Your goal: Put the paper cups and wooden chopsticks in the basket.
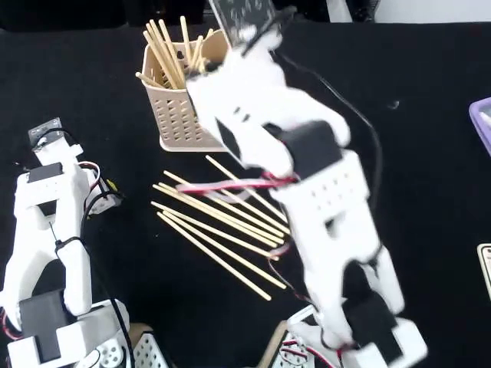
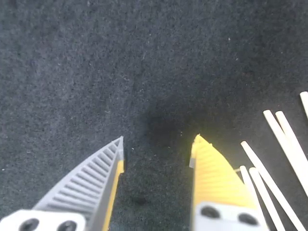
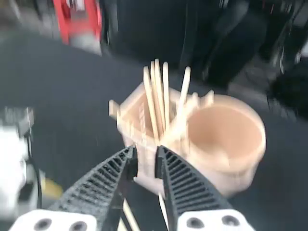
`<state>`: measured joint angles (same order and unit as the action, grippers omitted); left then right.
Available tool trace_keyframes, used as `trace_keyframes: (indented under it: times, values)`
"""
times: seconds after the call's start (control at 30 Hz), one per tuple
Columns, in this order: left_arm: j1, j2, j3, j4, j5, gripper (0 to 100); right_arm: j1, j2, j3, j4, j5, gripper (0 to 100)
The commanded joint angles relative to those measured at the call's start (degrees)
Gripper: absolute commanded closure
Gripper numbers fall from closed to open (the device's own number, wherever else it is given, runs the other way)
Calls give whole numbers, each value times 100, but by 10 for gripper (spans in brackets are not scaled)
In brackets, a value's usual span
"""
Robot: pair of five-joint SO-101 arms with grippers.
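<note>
The loose wooden chopsticks [image 1: 219,230] lie flat on the black bench [image 1: 414,199] between my two arms, a pale, thin bundle nearly parallel and slightly fanned. Their long axes run on a diagonal, from the basket's side of the bench down toward the base of my right arm [image 1: 322,192]. More chopsticks [image 1: 165,50] stand on end in the basket [image 1: 180,119], leaning, with their tips spread above the rim. The basket is a tan, perforated box at the far side of the bench. The high view gives that whole layout, with my right arm stretched over the loose sticks to the basket and my left arm [image 1: 46,199] off to the side. My right wrist view adds the paper cup [image 3: 226,137]: light brown, its mouth open toward me, touching the basket [image 3: 132,122]. I cannot tell whether it sits inside or just against it. My right gripper [image 3: 146,154] hangs before the basket with only a narrow gap between its fingers and nothing gripped. My left gripper [image 2: 159,144] is spread wide over bare cloth, holding nothing, and the ends of a few chopsticks [image 2: 284,139] lie just beside its yellow finger [image 2: 211,178].
</note>
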<state>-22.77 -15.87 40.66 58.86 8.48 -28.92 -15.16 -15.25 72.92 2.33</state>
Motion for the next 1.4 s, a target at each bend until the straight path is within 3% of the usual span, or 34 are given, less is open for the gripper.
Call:
trace_keyframes:
  times: [0.0,0.13,0.33,0.5,0.77,1.13,1.27,1.37]
  values:
    - [-40,-220,-92,-44,-26,777,-62,-541,734,993,870,929]
    - [-40,-220,-92,-44,-26,777,53,-585,2712,958,1732,883]
    - [-13,-220,-75,-44,-9,777,651,-558,5631,-1679,2567,797]
    - [-13,-220,-75,-44,-9,777,862,-549,6826,-3156,3042,793]
    - [-13,-220,-57,-44,0,777,1284,558,6703,-3736,3587,793]
    - [-13,-220,-57,-44,0,777,1336,1297,5886,-2910,3587,803]
    - [-13,-220,-57,-44,0,777,1336,1297,5895,-2892,3684,994]
    - [-13,-220,-57,-44,0,777,1442,1288,5921,-2743,3719,990]
